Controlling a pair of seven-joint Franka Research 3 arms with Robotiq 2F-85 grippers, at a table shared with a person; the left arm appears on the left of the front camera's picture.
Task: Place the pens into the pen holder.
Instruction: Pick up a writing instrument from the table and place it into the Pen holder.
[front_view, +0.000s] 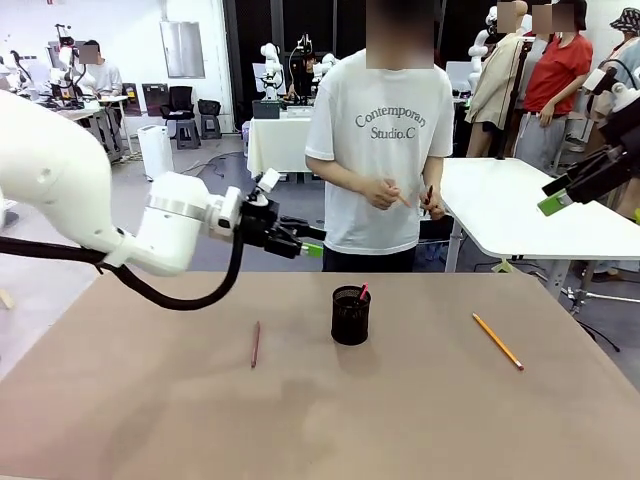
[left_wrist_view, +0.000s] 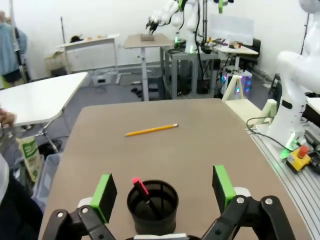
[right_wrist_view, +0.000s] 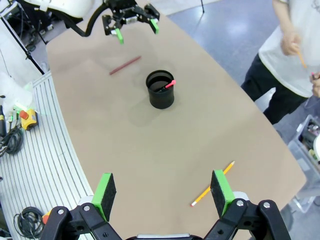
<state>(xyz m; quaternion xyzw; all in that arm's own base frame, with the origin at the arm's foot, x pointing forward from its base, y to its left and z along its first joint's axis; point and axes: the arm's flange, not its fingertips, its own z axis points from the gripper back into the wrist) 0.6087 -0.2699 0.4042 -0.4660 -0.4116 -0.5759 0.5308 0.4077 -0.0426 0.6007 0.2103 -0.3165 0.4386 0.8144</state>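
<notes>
Left gripper (left_wrist_view: 163, 191) jaws wide apart, empty, hovering clear above black wire-mesh cylindrical pen holder (left_wrist_view: 152, 207). Holder stands mid-table with dark pink-tipped pen (left_wrist_view: 141, 186) inside. Right gripper (right_wrist_view: 162, 192) wide open too, empty. Reddish-brown pen (front_view: 256, 344) and yellow pencil (front_view: 497, 341) lie flat on brown tabletop (front_view: 150, 420), either side of holder.

**Background, off-task**
Brown table (front_view: 150, 400) up front, person in white printed T-shirt (front_view: 380, 150) at its far edge. White table (front_view: 520, 205) behind on the right. Red stop button (left_wrist_view: 302, 150) on yellow box beside ribbed grey floor plate (left_wrist_view: 300, 200), black cable coil (right_wrist_view: 22, 217) near it
</notes>
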